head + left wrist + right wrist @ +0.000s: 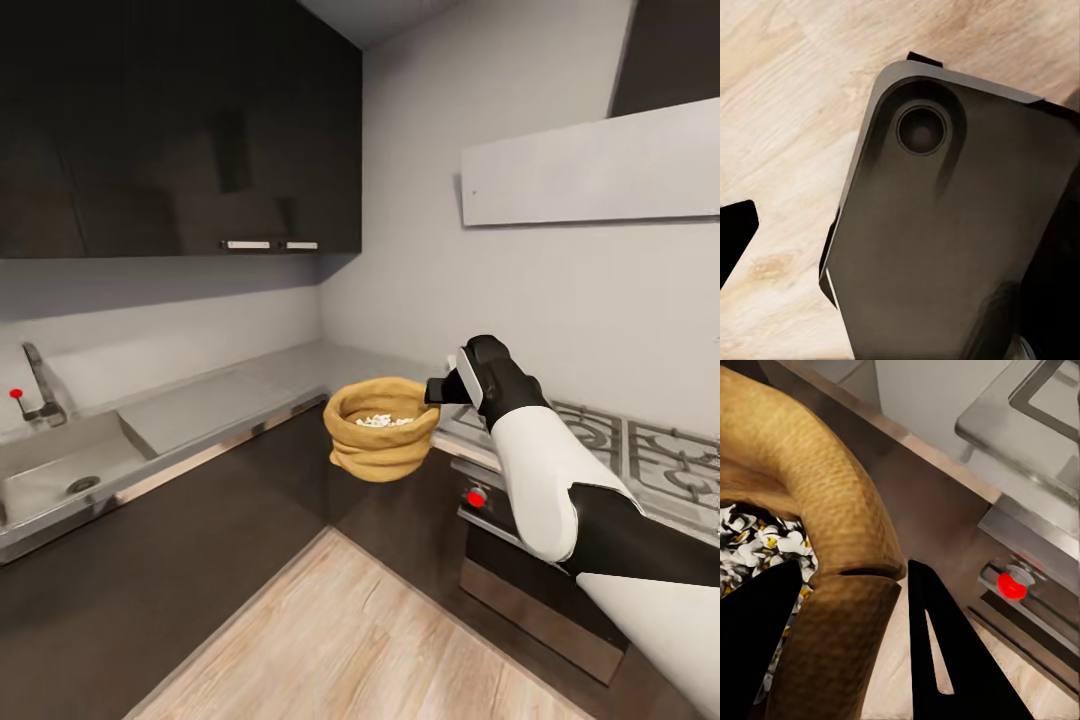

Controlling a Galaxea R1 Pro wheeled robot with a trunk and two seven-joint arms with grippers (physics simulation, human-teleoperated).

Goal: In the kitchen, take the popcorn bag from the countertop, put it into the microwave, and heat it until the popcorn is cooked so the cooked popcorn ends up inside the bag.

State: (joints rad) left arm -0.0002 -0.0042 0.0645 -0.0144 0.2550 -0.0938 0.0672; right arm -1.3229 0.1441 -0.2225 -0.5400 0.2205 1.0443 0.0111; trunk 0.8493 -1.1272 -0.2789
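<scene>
The right gripper (437, 391) is pinching the rolled rim of the popcorn bag (380, 428), one finger (757, 637) inside over white popped kernels (765, 544) and the other outside. The bag is hanging in the air before the corner countertop (250, 390), with the gas hob (640, 450) at its three o'clock. The left gripper's state is not showing: I cannot tell.

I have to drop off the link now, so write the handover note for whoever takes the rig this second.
Right gripper: shut on the rolled rim of the tan-brown popcorn bag, held in the air in front of the dark cabinets at the corner of the grey glossy countertop.
Left gripper: its state cannot be told from the left wrist view.
Done: bag is off the counter; white popped kernels show inside.
Left: cannot judge; confirm heating, then decide where to set the bag.
</scene>
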